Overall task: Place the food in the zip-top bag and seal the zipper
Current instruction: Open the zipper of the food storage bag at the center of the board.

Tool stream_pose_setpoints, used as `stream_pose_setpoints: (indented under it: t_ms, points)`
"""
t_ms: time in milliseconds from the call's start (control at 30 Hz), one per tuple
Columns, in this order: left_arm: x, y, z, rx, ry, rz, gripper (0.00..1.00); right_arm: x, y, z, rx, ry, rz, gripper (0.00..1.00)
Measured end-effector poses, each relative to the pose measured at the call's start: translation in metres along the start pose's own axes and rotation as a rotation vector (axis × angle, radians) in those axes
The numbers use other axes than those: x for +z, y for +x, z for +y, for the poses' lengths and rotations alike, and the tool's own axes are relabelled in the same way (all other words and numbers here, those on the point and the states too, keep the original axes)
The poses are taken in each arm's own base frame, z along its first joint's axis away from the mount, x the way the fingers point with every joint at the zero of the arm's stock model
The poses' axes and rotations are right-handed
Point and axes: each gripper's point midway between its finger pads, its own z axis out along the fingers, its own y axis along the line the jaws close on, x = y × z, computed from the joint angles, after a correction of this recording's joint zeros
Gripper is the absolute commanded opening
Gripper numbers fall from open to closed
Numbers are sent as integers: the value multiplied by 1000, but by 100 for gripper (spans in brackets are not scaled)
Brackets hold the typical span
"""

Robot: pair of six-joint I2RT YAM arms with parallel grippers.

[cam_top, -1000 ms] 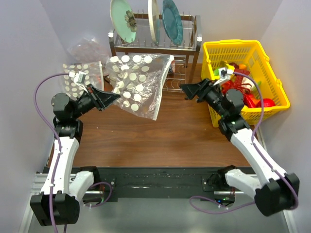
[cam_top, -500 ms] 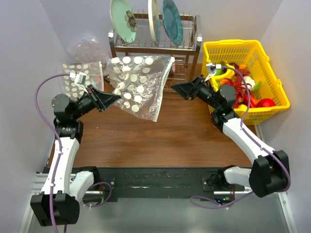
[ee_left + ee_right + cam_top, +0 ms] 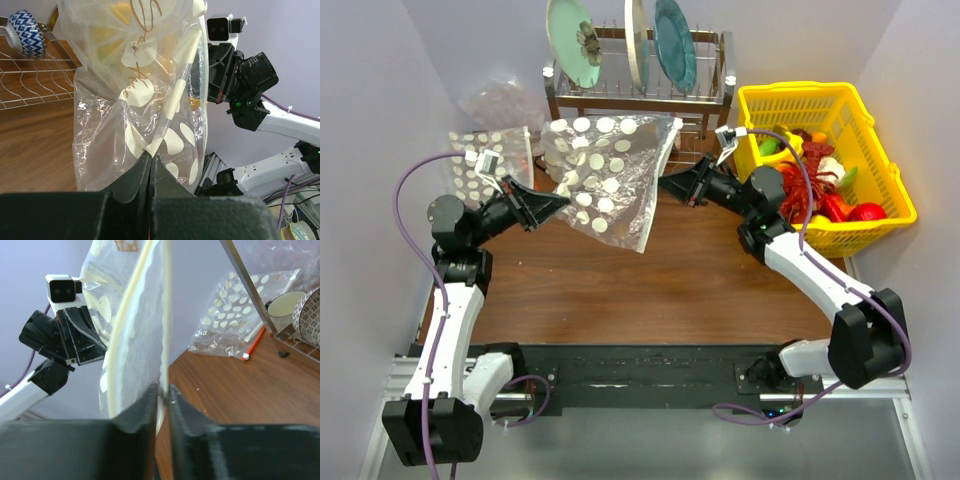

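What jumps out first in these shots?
The clear plastic bag printed with white dots is held up over the brown wooden table. The left arm's fingers pinch its left edge and the right arm's fingers pinch its right edge. Next comes the bright yellow plastic basket at the far right, piled with red, orange and green toy food.

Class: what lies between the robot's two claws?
The dotted clear bag spans the gap, its edges pinched by the left claw and the right claw. The top view shows it.
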Motion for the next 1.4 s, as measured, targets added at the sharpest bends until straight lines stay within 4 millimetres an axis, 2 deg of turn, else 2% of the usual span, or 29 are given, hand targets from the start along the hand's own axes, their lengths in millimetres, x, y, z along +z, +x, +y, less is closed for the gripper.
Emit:
stream_pose_setpoints:
  t_ms: [100, 167, 267, 300, 333, 400, 533, 600, 633, 733, 800, 967, 1067, 1200, 1400]
  points:
    - [0, 0, 0, 0, 2, 2, 0, 0, -1, 2, 0, -7, 6, 0]
    - [0, 1, 0, 0, 1, 4, 4, 0, -1, 4, 0, -10, 11, 0]
    - [0, 4, 4, 5, -12, 13, 37, -4, -1, 8, 1, 3, 21, 0]
    - [0, 5, 7, 6, -21, 18, 61, -7, -2, 12, 0, 7, 22, 0]
    - [0, 7, 11, 0, -37, 25, 70, -10, -3, 17, -2, 9, 22, 0]
    - [0, 8, 18, 7, -76, 34, 83, -16, -7, 27, -14, 6, 14, 0]
    - [-2, -2, 33, 35, -195, 26, 84, -29, -14, 47, -32, 21, -7, 0]
    - [-3, -9, 34, 67, -236, 16, 84, -32, -12, 50, -31, 39, -8, 0]
    - [-3, -14, 34, 86, -257, 5, 84, -33, -8, 50, -23, 58, 0, 0]
    - [5, -14, 26, 124, -259, 10, 81, -31, 9, 46, 5, 105, 40, 0]
    - [16, -4, 15, 138, -236, 31, 80, -30, 25, 39, 31, 142, 76, 0]
    - [49, 34, -15, 159, -139, 130, 78, -30, 54, 18, 85, 228, 143, 0]
    - [67, 51, -18, 180, -124, 183, 78, -30, 63, 7, 106, 266, 164, 0]
    - [87, 71, -16, 209, -127, 245, 75, -30, 69, 3, 120, 283, 180, 0]
    - [97, 83, -5, 225, -156, 278, 64, -29, 71, 4, 125, 281, 185, 0]
